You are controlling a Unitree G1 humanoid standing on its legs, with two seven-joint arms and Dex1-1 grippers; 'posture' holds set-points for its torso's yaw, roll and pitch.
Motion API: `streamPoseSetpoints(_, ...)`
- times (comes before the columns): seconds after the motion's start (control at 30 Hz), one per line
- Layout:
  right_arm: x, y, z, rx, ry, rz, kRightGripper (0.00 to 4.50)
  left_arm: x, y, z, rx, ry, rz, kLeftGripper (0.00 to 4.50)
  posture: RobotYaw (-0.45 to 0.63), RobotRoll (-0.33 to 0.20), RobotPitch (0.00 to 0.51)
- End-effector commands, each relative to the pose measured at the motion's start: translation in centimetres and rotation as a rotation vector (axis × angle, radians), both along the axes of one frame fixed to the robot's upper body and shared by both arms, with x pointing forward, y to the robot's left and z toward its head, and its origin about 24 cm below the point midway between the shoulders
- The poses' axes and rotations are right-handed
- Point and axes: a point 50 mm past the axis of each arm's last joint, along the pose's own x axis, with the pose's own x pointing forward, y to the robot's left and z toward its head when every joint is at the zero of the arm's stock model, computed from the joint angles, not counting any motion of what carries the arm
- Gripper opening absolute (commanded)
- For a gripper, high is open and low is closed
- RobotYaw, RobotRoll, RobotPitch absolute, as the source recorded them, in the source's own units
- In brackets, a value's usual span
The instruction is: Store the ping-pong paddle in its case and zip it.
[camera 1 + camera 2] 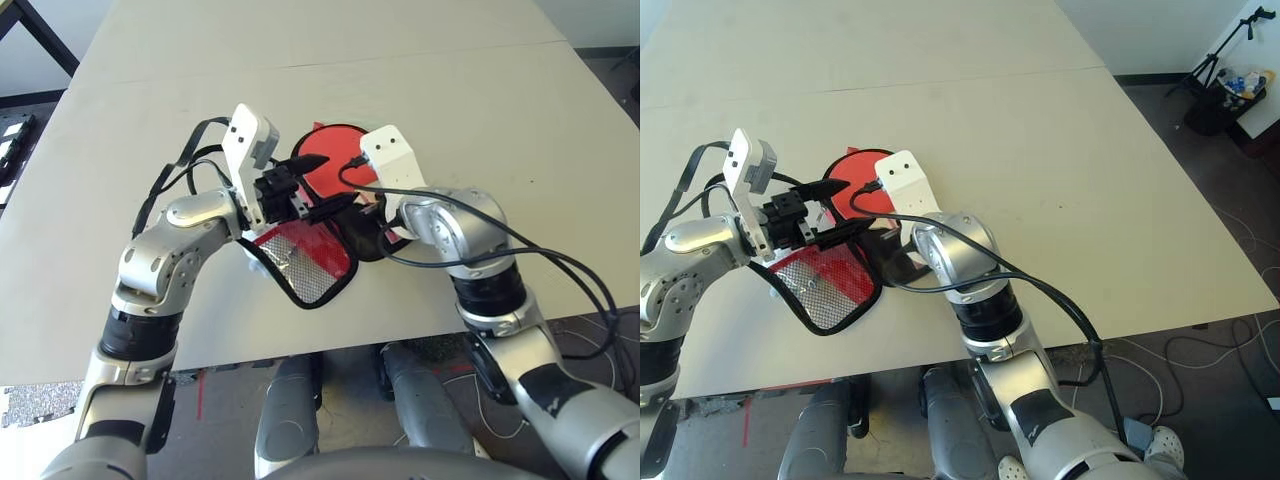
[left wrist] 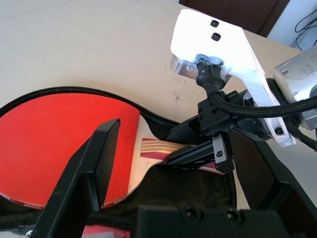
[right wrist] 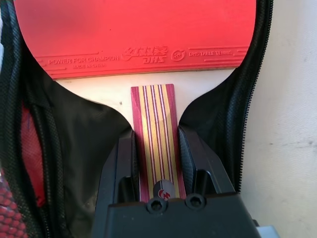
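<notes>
two grippers meet over the open case (image 1: 305, 265) near the table (image 1: 480, 120) front edge, with wide bare tabletop beyond and to both sides. the right gripper (image 3: 157, 148) is clamped on the striped handle of the ping-pong paddle (image 3: 138, 34), whose red blade lies inside the case's black zipper edging. the left gripper (image 1: 305, 185) hovers spread wide just above the blade. right wrist view shows printed lettering on the rubber; right eye view shows dark floor with cables (image 1: 1200, 350).

Pretty bright even daylight washing over the pale table (image 1: 500, 150), soft shadows pooling under the arms toward 6 o'clock, white wrist mount (image 2: 218, 44) blowing out a bit, near fingers (image 2: 84, 183) going soft and blurry up close, head views bending slightly at the edges
</notes>
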Motion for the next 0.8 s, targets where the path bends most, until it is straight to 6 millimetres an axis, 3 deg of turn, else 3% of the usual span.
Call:
streamPoseSetpoints(0.03,0.1,0.0,-0.9,0.046,0.051,-0.001,2.16,-0.3,-0.3,-0.2,0.012,0.003,-0.014,4.5,0.0,0.0,0.267)
streamPoseSetpoints(0.3,0.4,-2.9,0.9,0.127,-0.013,0.057,4.48,-0.2,-0.2,0.0,0.013,-0.001,-0.012,4.5,0.0,0.0,0.265)
streamPoseSetpoints(0.57,0.8,-8.1,2.4,0.097,-0.092,0.188,4.48,-0.1,1.2,1.9,0.006,-0.037,0.013,4.5,0.0,0.0,0.268)
streamPoseSetpoints(0.8,0.6,-10.9,3.0,0.079,-0.225,0.452,4.48,-0.5,5.2,5.5,0.09,-0.11,0.098,4.5,0.02,0.0,0.273)
